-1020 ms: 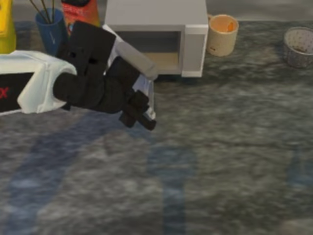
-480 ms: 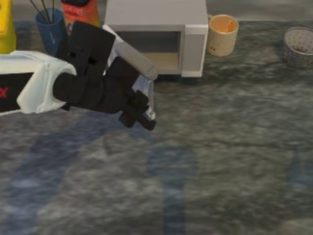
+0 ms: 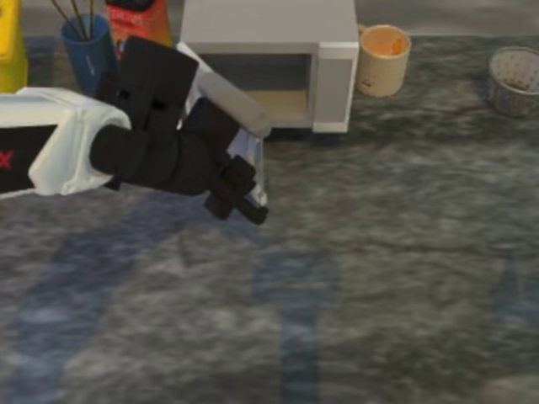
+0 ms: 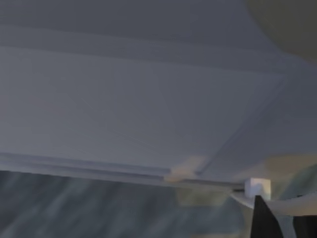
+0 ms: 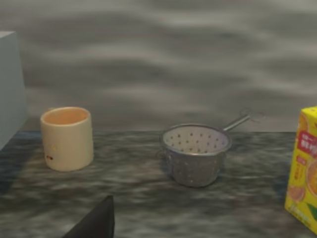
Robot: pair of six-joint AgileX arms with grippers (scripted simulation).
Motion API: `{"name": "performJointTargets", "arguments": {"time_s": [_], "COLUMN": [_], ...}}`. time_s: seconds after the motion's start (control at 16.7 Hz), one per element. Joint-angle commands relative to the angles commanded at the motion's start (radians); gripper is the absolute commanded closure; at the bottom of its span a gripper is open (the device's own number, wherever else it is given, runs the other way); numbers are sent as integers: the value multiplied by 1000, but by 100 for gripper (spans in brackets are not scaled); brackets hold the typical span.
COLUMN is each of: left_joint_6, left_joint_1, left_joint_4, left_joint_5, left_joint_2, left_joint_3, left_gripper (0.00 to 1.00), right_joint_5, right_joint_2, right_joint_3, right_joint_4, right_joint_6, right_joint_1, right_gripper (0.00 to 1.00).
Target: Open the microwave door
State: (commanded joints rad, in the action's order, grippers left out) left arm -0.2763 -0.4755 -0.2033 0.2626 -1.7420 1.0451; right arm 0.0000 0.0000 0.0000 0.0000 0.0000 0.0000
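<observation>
The silver-grey microwave [image 3: 269, 23] stands at the back of the table, its beige interior [image 3: 274, 99] exposed and its plain control panel [image 3: 335, 84] on the right. The microwave door [image 3: 252, 156] is swung out toward the front left, mostly hidden under my left arm. My left gripper [image 3: 246, 202] is shut on the pale handle at the door's free edge. In the left wrist view the door [image 4: 124, 99] fills the picture, with the pale handle [image 4: 285, 204] beside a dark finger [image 4: 262, 223]. My right gripper [image 5: 101, 220] is parked outside the top view.
A beige cup [image 3: 383, 59] stands just right of the microwave and a metal colander [image 3: 514, 80] at the far right. A blue pen holder [image 3: 84, 50], an orange box [image 3: 139, 21] and a yellow container [image 3: 10, 46] crowd the back left. A yellow juice carton [image 5: 303, 168] shows in the right wrist view.
The left gripper and the door's free edge have crept very slightly to the left; nothing else moved.
</observation>
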Motion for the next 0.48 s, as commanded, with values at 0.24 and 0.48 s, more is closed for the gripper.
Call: {"name": "performJointTargets", "arguments": {"time_s": [0.24, 0.48], "left_joint_6": [0, 2], "left_joint_1": [0, -6], "left_joint_4": [0, -2], "left_joint_5": [0, 9], "left_joint_2": [0, 0], "left_joint_3": [0, -3], "left_gripper": [100, 100], "right_joint_5": [0, 0], "right_joint_2": [0, 0], "right_joint_3": [0, 0], "right_joint_4": [0, 0], "right_joint_6": [0, 0], "right_joint_1": [0, 0], "right_gripper": [0, 0]}}
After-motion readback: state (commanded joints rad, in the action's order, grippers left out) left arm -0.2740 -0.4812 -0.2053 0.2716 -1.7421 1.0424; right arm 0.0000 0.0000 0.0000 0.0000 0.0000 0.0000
